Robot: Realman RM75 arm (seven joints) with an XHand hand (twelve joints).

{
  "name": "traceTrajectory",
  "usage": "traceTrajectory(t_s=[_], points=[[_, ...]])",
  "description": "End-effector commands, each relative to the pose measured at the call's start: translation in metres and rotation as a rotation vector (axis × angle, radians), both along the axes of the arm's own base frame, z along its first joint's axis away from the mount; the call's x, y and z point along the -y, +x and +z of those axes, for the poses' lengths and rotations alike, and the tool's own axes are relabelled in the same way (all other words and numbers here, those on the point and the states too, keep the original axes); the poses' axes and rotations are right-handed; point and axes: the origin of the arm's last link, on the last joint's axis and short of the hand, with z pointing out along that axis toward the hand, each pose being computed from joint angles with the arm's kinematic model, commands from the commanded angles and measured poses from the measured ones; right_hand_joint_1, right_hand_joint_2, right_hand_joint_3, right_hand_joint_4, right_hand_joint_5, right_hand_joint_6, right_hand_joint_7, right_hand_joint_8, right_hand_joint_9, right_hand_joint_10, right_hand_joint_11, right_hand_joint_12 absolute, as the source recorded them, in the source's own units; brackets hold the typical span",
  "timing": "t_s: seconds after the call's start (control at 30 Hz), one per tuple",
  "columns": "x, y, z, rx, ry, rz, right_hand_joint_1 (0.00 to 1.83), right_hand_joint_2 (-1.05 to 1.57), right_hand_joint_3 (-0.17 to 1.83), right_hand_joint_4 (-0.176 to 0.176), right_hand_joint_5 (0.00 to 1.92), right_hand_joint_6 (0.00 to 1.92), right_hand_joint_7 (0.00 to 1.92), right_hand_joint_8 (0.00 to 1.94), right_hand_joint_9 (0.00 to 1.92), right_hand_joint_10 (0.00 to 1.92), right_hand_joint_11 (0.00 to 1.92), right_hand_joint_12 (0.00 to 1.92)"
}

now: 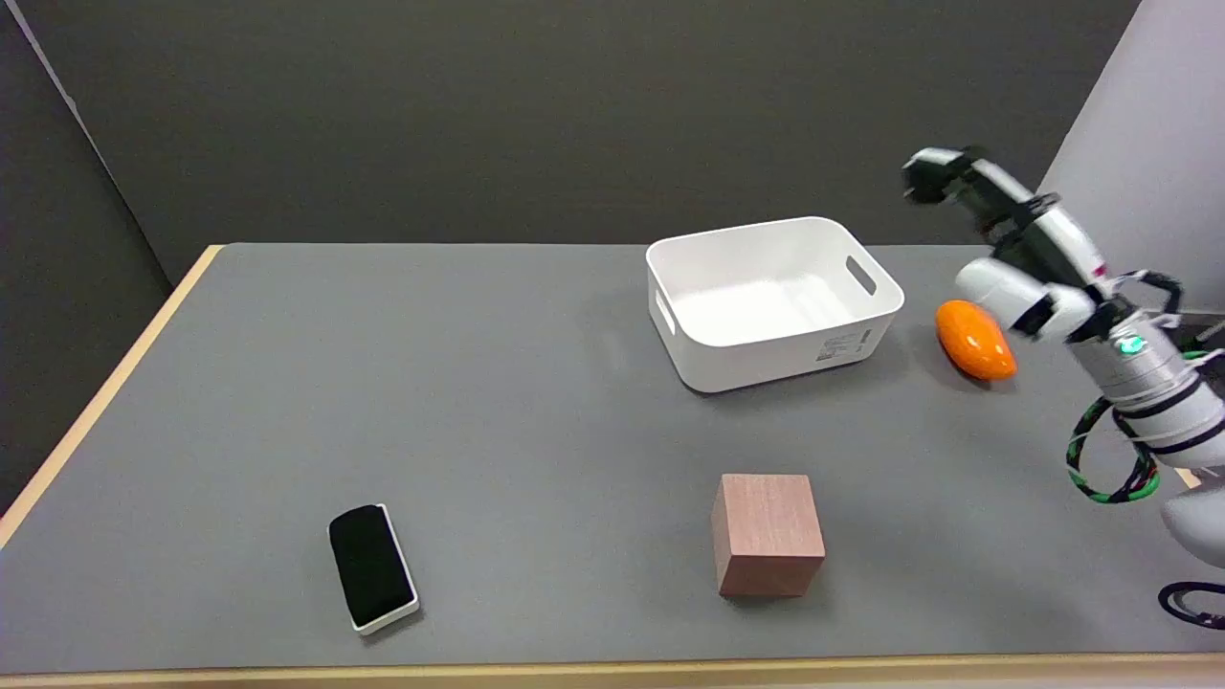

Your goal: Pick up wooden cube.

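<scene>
Squarely blocky wooden cube [768,534] on matte table [478,383], right hand [1005,239] aloft, empty

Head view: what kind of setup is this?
Probably a lab test bench for manipulation: a grey table before dark backdrop panels, a robot hand, and unrelated props, a cube and a white bin.

We've got the wooden cube [768,534] sitting near the front edge of the grey table [383,383], nothing touching it. Right hand [1014,244] hangs in the air at far right, well apart from the cube, fingers spread & holding nothing. Just below it an orange oval object [973,340] lies beside the white bin [771,302]. Front left we see a black-topped eraser w/ white base [371,567].
</scene>
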Motion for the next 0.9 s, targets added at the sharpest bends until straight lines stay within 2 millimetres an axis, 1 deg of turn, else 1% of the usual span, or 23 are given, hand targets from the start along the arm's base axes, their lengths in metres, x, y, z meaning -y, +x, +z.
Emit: traceTrajectory(t_s=[0.03,0.1,0.17,0.23,0.3,0.37,0.47,0.57,0.67,0.77,0.9], points=[[-0.007,-0.044,-0.077,-0.355,0.357,-0.26,0.64,0.62,0.84,-0.142,0.12,0.34,0.15,0.33,0.0,0.68,0.0,0.96],[-0.014,-0.048,-0.074,-0.422,0.289,-0.265,0.64,0.62,0.8,-0.158,0.07,0.31,0.09,0.32,0.0,0.52,0.0,0.88],[-0.021,-0.048,-0.066,-0.497,0.201,-0.257,0.62,0.6,0.86,-0.166,0.05,0.32,0.05,0.34,0.0,0.45,0.0,0.82],[-0.032,-0.048,-0.057,-0.543,0.116,-0.255,0.72,0.54,0.94,-0.172,0.03,0.34,0.02,0.38,0.0,0.37,0.0,0.7],[-0.044,-0.046,-0.049,-0.564,0.041,-0.232,0.7,0.53,0.93,-0.173,0.03,0.34,0.02,0.38,0.0,0.37,0.0,0.69],[-0.052,-0.042,-0.044,-0.558,0.009,-0.22,0.66,0.52,0.93,-0.171,0.03,0.35,0.02,0.4,0.0,0.37,0.0,0.68],[-0.067,-0.038,-0.043,-0.557,0.004,-0.214,0.48,0.58,0.75,-0.156,0.09,0.32,0.12,0.32,0.0,0.48,0.0,0.76],[-0.078,-0.035,-0.043,-0.564,0.004,-0.22,0.43,0.56,0.75,-0.159,0.1,0.33,0.13,0.33,0.0,0.55,0.0,0.82],[-0.09,-0.041,-0.045,-0.558,0.008,-0.249,0.4,0.56,0.74,-0.162,0.11,0.34,0.14,0.33,0.0,0.58,0.0,0.85],[-0.096,-0.049,-0.05,-0.55,0.014,-0.265,0.39,0.56,0.74,-0.163,0.11,0.34,0.14,0.33,0.0,0.58,0.0,0.86],[-0.097,-0.058,-0.057,-0.572,0.02,-0.266,0.39,0.56,0.74,-0.163,0.11,0.34,0.14,0.33,0.0,0.58,0.0,0.85]])
